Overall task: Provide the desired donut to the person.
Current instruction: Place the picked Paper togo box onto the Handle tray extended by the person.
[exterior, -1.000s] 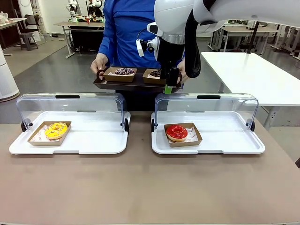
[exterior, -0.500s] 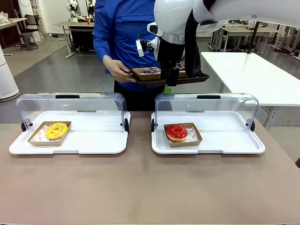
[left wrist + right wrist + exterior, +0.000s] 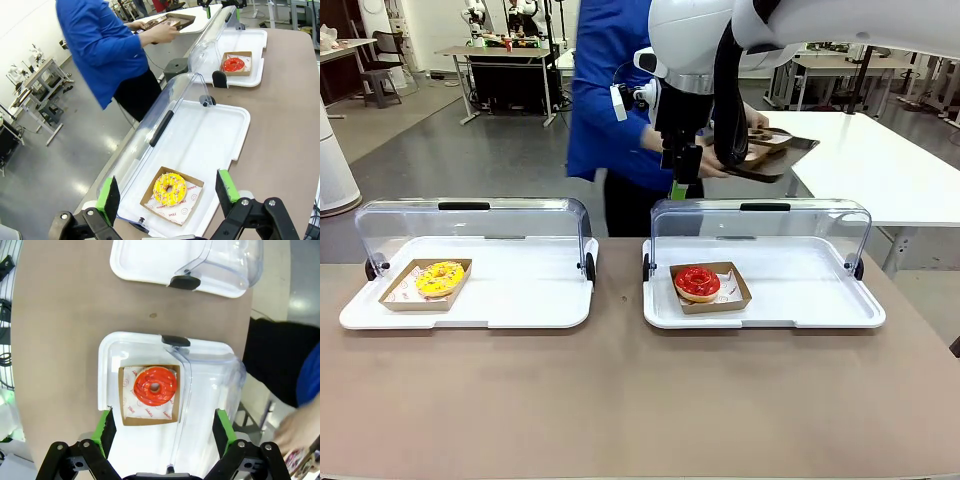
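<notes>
A yellow sprinkled donut point(image 3: 440, 277) lies in a cardboard tray inside the left white display case point(image 3: 520, 305). A red glazed donut point(image 3: 697, 282) lies in its own cardboard tray in the right case point(image 3: 800, 300). The person point(image 3: 610, 110), in a blue jacket, stands turned toward the right, holding a dark tray point(image 3: 775, 152) of donuts over a white side table. My right gripper point(image 3: 680, 175) hangs high above the right case; its wrist view shows it open point(image 3: 163, 426) over the red donut point(image 3: 155, 386). My left gripper point(image 3: 167, 185) is open, well above the yellow donut point(image 3: 170, 189).
Both clear lids point(image 3: 470, 225) stand raised at the back of the cases. The brown tabletop point(image 3: 620, 400) in front of the cases is bare. The white side table point(image 3: 860, 160) stands at the far right.
The person has turned from facing the table to the right, carrying the dark donut tray toward the white side table. Neither arm has moved.
</notes>
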You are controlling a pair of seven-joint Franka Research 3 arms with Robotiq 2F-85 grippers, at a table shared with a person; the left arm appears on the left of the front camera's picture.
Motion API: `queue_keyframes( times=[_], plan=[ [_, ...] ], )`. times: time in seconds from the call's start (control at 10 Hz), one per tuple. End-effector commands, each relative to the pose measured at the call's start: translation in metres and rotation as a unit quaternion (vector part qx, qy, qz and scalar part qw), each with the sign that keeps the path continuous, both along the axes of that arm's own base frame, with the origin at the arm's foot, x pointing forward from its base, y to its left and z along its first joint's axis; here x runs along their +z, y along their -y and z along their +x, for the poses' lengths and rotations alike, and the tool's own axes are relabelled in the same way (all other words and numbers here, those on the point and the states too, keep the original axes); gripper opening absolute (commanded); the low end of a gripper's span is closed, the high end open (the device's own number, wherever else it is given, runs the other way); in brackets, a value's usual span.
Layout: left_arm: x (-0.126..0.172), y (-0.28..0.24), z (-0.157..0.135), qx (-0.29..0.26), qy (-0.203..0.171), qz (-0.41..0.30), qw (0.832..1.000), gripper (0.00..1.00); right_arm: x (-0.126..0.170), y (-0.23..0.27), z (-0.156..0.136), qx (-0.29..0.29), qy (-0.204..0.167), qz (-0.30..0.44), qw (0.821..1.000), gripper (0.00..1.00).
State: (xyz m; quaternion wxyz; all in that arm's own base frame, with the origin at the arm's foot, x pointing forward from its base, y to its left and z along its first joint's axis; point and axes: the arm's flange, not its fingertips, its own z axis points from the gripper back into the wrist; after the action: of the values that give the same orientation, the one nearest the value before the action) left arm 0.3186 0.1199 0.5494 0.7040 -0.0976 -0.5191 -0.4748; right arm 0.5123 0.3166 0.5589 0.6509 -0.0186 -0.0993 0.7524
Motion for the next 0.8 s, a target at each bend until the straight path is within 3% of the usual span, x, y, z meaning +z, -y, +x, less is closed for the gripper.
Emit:
queue_keyframes(
  times=[0.0,0.2,0.3,0.5,0.7],
  plan=[
    [0.000,0.000,0.001,-0.002,0.004,-0.006,1.000,1.00,0.000,-0.001,0.001,0.001,0.007,0.002,1.000,1.00],
    [0.000,0.000,0.001,-0.002,0.004,-0.006,1.000,1.00,0.000,0.000,0.000,0.000,0.000,0.000,1.000,1.00],
    [0.000,0.000,0.001,-0.002,0.004,-0.006,1.000,1.00,0.014,0.029,0.006,-0.065,-0.045,0.072,0.994,1.00],
    [0.000,0.000,0.001,-0.002,0.004,-0.006,1.000,1.00,0.030,0.116,-0.011,-0.158,-0.045,0.144,0.976,1.00],
    [0.000,0.000,0.001,-0.002,0.004,-0.006,1.000,1.00,0.023,0.193,-0.053,-0.184,-0.051,0.223,0.956,1.00]
  ],
)
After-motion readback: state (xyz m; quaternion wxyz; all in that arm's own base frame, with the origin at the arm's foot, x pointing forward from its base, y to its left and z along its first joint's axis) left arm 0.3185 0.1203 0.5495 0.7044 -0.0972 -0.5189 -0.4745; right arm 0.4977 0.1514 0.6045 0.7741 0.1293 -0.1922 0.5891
